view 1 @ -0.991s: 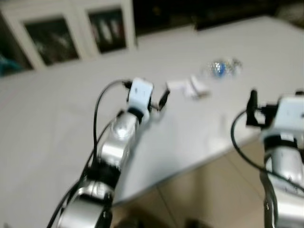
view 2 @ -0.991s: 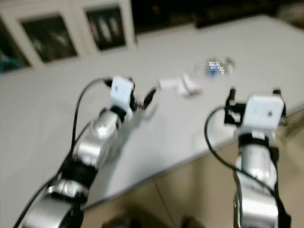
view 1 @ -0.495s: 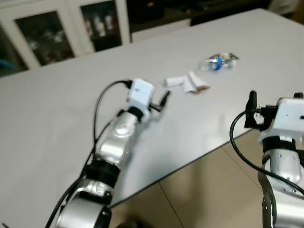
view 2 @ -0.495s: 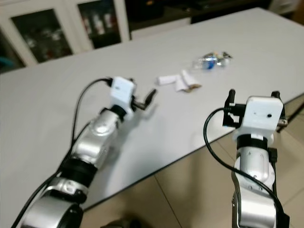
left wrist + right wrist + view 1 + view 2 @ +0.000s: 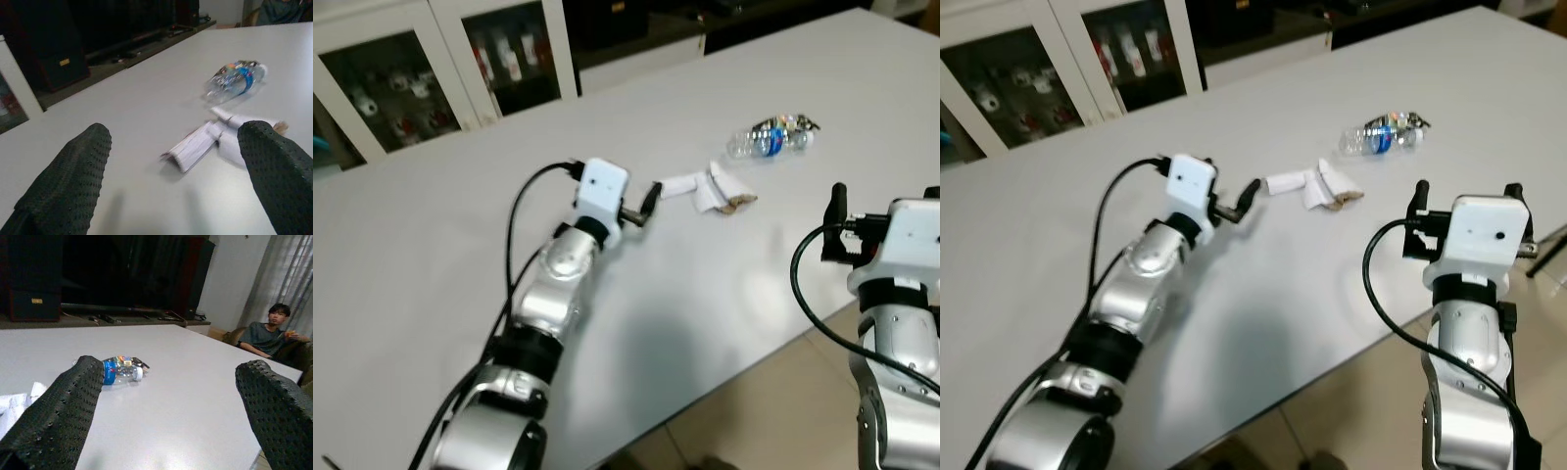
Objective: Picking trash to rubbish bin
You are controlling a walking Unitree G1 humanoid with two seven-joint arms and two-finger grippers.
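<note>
Crushed bottle (image 5: 770,138) on its side, long axis across table (image 5: 431,245); left end effector (image 5: 171,191) spread.

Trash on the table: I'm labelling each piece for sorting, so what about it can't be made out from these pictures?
- Bottle: label print too small in the eye views, soft in the left wrist view.
- Paper: its far end is hidden behind the left tool's finger; whether one piece or several is unclear.
- Brown scrap beside the paper: too small to identify.
- Bottle's contents: cannot tell.
</note>
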